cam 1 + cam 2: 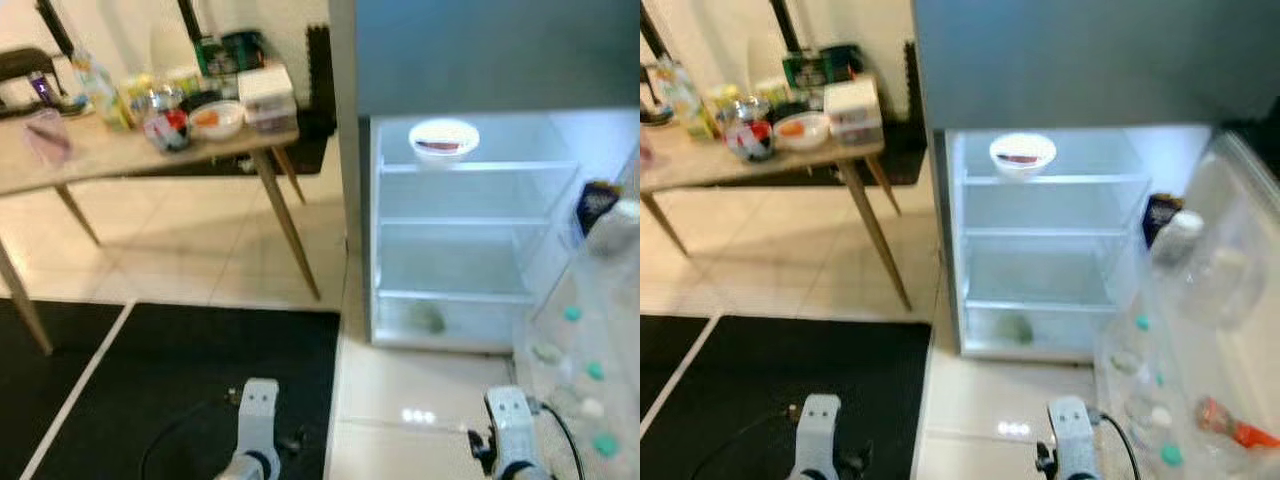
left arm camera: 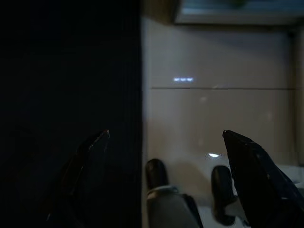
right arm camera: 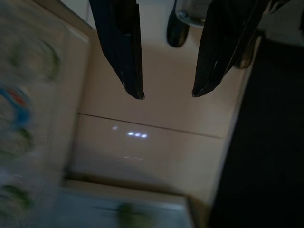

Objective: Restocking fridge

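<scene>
The fridge (image 1: 470,230) stands open ahead on the right, its shelves lit. A white bowl (image 1: 443,139) sits on the top shelf, and a green item (image 1: 428,318) lies in the bottom drawer. The open door (image 1: 1200,330) on the right holds several bottles. A wooden table (image 1: 120,150) at the left carries jars, bottles, a bowl (image 1: 216,120) and a white box (image 1: 265,95). Both arms hang low over the floor. My left gripper (image 2: 164,137) is open above the rug edge. My right gripper (image 3: 166,95) is open above the tiles, with nothing between its fingers.
A black rug (image 1: 180,380) with a white stripe covers the floor at lower left. Pale tiles (image 1: 410,400) lie before the fridge. The table's slanted legs (image 1: 290,230) stand near the fridge's left side. A cable (image 1: 565,440) trails by the right arm.
</scene>
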Robot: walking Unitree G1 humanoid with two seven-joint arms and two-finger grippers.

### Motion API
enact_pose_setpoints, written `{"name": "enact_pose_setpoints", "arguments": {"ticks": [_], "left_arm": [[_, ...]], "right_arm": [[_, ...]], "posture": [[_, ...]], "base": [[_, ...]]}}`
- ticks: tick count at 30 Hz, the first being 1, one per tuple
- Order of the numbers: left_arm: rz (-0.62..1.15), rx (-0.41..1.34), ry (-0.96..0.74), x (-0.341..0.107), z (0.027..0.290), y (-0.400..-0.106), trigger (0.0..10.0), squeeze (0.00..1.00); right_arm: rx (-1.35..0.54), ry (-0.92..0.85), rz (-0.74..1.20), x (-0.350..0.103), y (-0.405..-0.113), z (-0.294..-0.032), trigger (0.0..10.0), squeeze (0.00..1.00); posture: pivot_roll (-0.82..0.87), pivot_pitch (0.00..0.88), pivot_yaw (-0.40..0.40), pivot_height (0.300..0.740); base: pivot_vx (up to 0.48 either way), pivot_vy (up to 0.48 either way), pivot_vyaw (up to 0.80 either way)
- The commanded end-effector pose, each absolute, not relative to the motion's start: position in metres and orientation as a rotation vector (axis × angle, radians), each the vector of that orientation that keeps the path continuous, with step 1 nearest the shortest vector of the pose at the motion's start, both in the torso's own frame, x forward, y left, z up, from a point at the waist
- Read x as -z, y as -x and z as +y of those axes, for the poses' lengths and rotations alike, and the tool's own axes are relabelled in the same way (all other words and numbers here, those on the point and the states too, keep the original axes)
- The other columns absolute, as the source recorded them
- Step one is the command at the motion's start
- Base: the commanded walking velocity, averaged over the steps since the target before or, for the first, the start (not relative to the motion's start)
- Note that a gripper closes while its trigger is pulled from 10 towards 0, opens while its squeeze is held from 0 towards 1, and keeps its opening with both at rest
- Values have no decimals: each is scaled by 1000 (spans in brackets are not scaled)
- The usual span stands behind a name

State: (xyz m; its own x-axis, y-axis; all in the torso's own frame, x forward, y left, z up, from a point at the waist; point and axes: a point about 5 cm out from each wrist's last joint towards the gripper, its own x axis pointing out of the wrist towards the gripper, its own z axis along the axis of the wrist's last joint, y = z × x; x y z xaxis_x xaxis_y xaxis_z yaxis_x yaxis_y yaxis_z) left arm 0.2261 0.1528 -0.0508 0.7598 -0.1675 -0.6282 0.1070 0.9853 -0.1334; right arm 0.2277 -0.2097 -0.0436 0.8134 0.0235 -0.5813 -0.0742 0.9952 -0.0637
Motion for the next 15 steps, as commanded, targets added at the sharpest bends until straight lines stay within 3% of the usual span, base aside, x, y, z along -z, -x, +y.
{"name": "enact_pose_setpoints", "arguments": {"ticks": [1, 15], "left_arm": [[703, 146, 89, 52, 154, -225, 10000, 0], [703, 160, 91, 51, 155, -227, 10000, 0]], "right_arm": [[-55, 71, 637, 47, -225, -206, 10000, 0], [-51, 61, 647, 48, -224, -206, 10000, 0]], "posture": [[-50, 105, 55, 734], [-45, 105, 63, 734]], "base": [[0, 0, 0], [0, 0, 0]]}}
